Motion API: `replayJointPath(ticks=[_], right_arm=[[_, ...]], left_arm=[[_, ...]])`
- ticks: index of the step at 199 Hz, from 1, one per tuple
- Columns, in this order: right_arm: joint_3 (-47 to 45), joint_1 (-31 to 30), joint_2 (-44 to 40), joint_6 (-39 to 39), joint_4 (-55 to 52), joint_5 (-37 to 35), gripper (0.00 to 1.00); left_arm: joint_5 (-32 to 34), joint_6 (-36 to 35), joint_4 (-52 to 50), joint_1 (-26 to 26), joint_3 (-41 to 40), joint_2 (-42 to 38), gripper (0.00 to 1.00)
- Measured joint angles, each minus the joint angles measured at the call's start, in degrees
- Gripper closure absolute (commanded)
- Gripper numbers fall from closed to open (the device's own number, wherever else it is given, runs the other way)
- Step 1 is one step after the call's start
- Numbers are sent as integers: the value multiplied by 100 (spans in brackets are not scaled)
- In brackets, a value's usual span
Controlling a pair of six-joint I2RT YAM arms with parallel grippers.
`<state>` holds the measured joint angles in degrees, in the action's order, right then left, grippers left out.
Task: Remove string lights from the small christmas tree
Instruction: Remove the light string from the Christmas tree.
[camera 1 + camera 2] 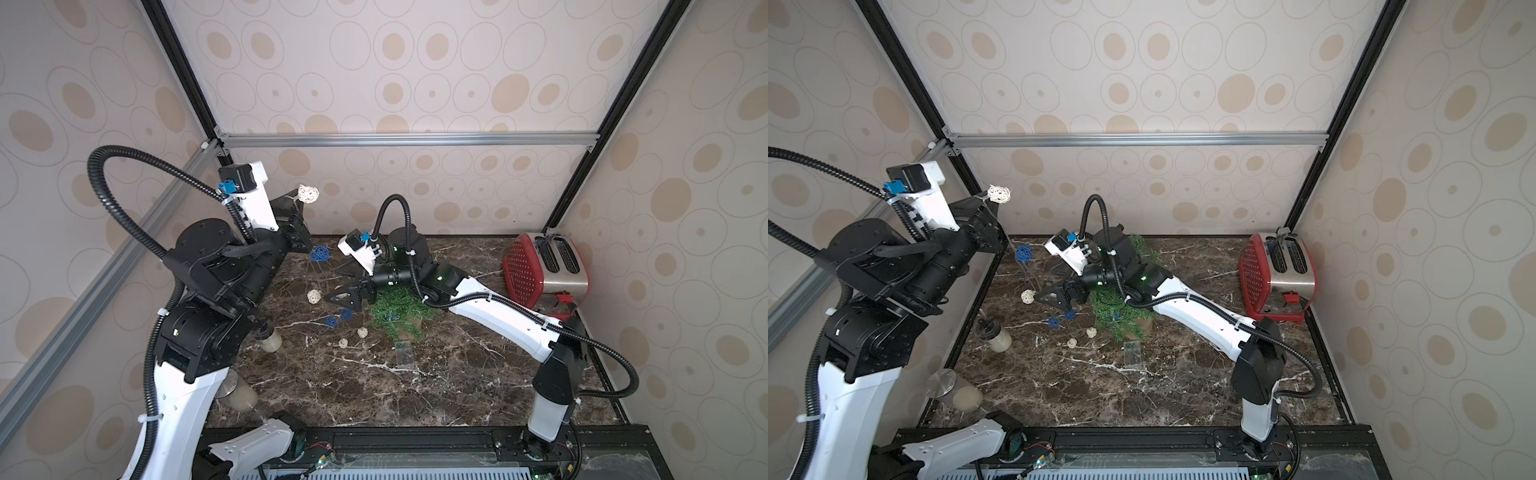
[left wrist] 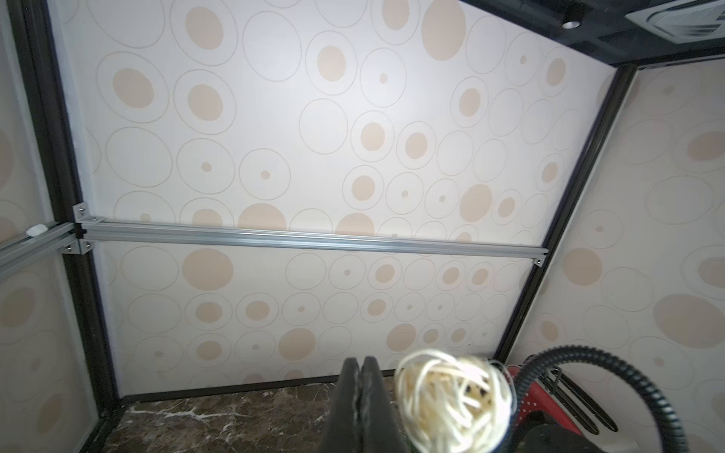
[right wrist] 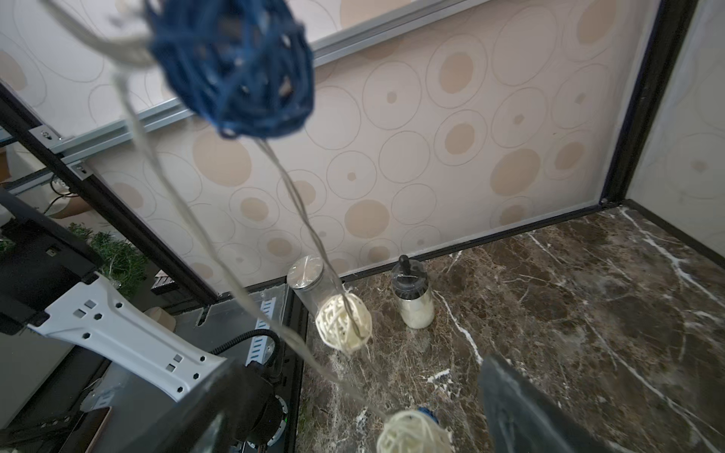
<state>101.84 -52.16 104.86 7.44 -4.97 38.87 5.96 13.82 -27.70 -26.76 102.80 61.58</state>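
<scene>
Left pincer [image 1: 296, 198], in a top view, clamped on string lights [image 1: 308, 194], raised high; right pincer [image 1: 343, 286] gaping, empty, beside tree [image 1: 397, 309] | left wrist: jaws together, cream ball [image 2: 455, 400] alongside | right wrist: strand dangles to counter [image 3: 588, 313]; mostly off, remainder seemingly caught in tree.
</scene>
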Motion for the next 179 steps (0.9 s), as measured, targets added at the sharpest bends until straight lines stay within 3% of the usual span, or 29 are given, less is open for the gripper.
replayJointPath(ticks=[56, 136, 159, 179], right_arm=[[780, -350, 199, -210, -192, 450, 15], [822, -494, 367, -164, -291, 352, 53], [822, -494, 367, -105, -254, 306, 54], [822, -494, 367, -63, -229, 254, 46]], left_arm=[[-208, 151, 66, 0, 144, 96, 100], [-321, 221, 151, 0, 636, 234, 100], [-345, 247, 151, 0, 645, 227, 100], [-389, 291, 149, 0, 645, 243, 100]])
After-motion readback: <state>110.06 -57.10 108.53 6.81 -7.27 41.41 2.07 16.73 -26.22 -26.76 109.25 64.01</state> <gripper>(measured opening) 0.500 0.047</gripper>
